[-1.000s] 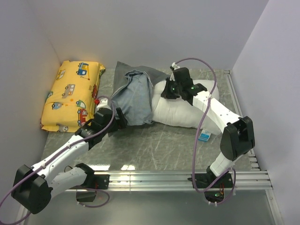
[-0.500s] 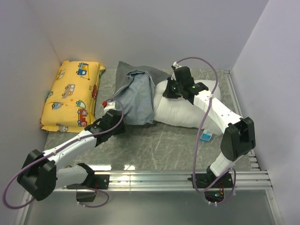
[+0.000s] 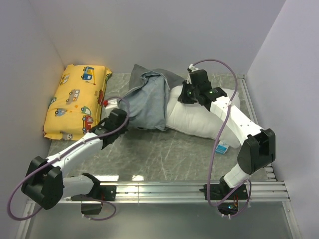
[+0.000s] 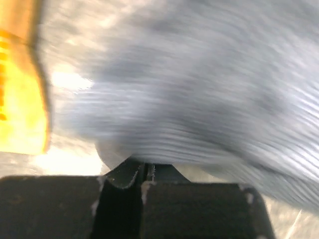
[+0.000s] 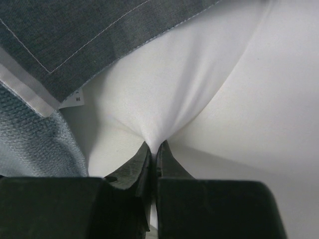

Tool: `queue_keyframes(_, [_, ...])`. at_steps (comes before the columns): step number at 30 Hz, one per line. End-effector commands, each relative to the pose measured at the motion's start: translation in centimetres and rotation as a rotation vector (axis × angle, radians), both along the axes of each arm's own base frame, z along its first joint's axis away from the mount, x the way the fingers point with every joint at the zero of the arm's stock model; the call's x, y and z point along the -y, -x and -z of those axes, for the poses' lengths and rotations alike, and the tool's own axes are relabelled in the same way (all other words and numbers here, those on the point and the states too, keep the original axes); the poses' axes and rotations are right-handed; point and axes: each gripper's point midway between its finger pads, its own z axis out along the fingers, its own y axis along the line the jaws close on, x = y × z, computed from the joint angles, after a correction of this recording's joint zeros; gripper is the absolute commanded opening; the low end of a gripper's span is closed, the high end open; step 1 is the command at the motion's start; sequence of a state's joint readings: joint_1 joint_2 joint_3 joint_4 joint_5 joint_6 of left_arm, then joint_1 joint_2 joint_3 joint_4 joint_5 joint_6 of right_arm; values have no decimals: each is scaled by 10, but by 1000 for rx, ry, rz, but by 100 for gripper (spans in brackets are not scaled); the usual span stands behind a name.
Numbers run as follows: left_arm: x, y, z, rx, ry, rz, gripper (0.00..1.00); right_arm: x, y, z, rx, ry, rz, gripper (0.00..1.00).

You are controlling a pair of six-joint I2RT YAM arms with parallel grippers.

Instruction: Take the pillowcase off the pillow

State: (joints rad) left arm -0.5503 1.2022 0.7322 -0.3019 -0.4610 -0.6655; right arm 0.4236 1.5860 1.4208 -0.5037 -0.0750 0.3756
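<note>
Two grips on: right gripper [image 5: 153,149] clamped tight on a fold of the pillow [image 3: 199,117]; left gripper [image 4: 144,172] closed on the pillowcase [image 3: 149,99], bunched just ahead of its tips. Looks mid-strip. Next: left pulls away, right anchors.

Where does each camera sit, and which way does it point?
Top external: above and behind the arms, looking down at the table; both arms show.
Left wrist: rides its wrist, facing the blurred pillowcase; the left gripper shows below.
Right wrist: rides its wrist, facing the pillow, pinched by the right gripper.
Both wrist views share the pillowcase.
</note>
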Motion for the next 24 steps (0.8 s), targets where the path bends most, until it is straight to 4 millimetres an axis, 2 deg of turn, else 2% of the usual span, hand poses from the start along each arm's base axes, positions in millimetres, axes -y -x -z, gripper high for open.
queue_keyframes(1, [-41, -25, -35, 96, 58, -133, 0, 18, -10, -61, 168, -48, 60, 0])
queue_keyframes(3, [-62, -34, -51, 155, 119, -187, 0, 31, -11, -62, 168, -45, 91, 0])
queue_keyframes(4, [-87, -40, -60, 179, 143, -257, 0, 39, -10, -62, 169, -45, 111, 0])
queue_keyframes(5, [-98, -42, -67, 201, 178, -302, 0, 45, -10, -61, 167, -44, 129, 0])
queue_keyframes(6, [-123, -46, -73, 228, 198, -378, 0, 56, -12, -61, 167, -45, 155, 0])
queue_keyframes(7, [-131, -48, -79, 248, 226, -401, 0, 61, -10, -56, 154, -48, 168, 0])
queue_keyframes(8, [-133, -53, -85, 263, 278, -399, 0, 66, -8, -60, 163, -53, 179, 0])
queue_keyframes(9, [-151, -56, -90, 285, 301, -445, 0, 71, -8, -61, 169, -55, 192, 0])
queue_keyframes(14, [-173, -72, -105, 294, 332, -512, 0, 93, -2, -49, 154, -42, 251, 0])
queue_keyframes(15, [-188, -71, -109, 312, 352, -542, 0, 96, -2, -49, 157, -46, 255, 0])
queue_keyframes(17, [-187, -79, -127, 363, 393, -487, 0, 98, 1, -48, 156, -53, 255, 0])
queue_keyframes(20, [-171, -90, -145, 375, 389, -367, 0, 90, 5, -51, 158, -80, 221, 0])
queue_keyframes(22, [-157, -92, -147, 346, 372, -320, 1, 85, 6, -52, 162, -87, 208, 0])
queue_keyframes(23, [-154, -90, -154, 356, 339, -295, 6, 83, 7, -52, 164, -86, 203, 0])
queue_keyframes(24, [-139, -88, -158, 357, 332, -253, 11, 81, 8, -52, 166, -80, 200, 0])
